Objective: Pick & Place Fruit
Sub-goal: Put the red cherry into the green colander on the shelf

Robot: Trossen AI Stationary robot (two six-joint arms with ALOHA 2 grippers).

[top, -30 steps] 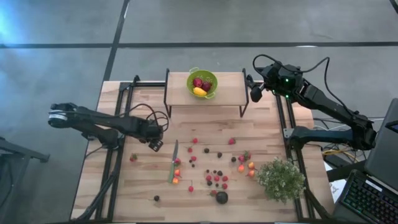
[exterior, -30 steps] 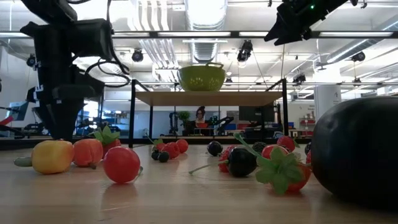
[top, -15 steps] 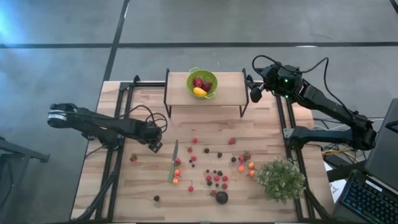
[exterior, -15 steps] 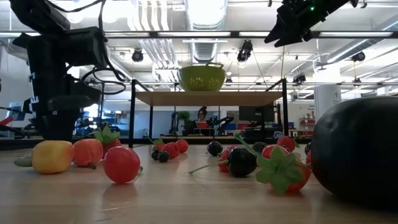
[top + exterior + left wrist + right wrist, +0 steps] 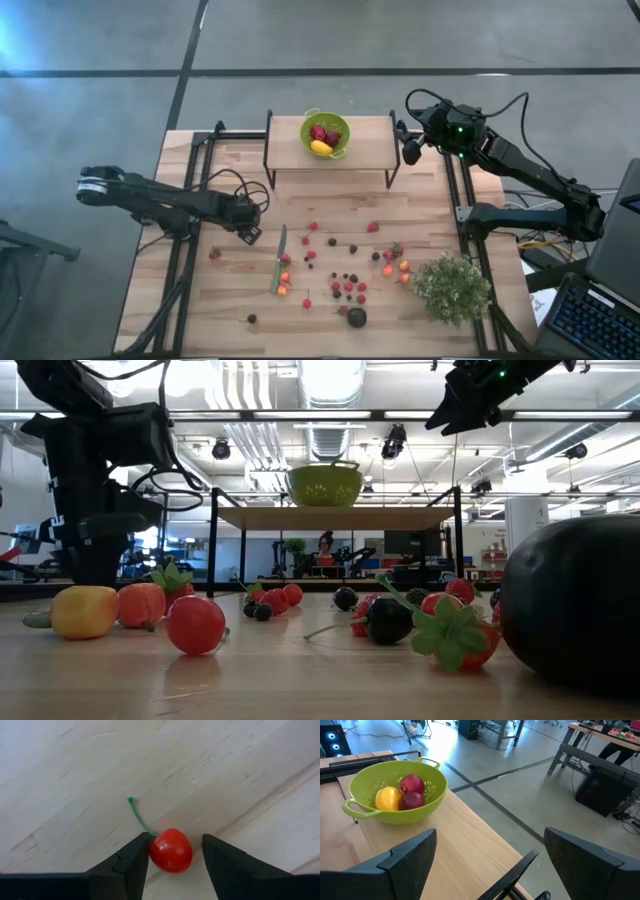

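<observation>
A red cherry [image 5: 171,850] with a green stem lies on the wooden table, between the fingers of my left gripper [image 5: 176,840]. That gripper points down at the table's left part [image 5: 250,235] and is open. Many small fruit pieces [image 5: 345,285] lie scattered mid-table, with a big dark one [image 5: 356,317] near the front edge. My right gripper [image 5: 490,845] hangs open above the raised shelf's right end [image 5: 408,150], next to a green bowl [image 5: 395,790] holding two red fruits and a yellow one. My left gripper comes at the cherry from above, one finger on each side of it. One finger [image 5: 137,855] stands right against the cherry's side where the stem begins; whether it touches I cannot tell. The other finger [image 5: 215,855] stands apart from it. The cherry rests on the table.
A green-handled knife [image 5: 279,262] lies just right of my left gripper. A bushy pale-green plant [image 5: 452,288] stands at the front right. One red piece [image 5: 214,254] lies alone at the left. The shelf [image 5: 370,135] with the bowl spans the table's far middle.
My left gripper has sunk a little toward the table top, then kept still.
</observation>
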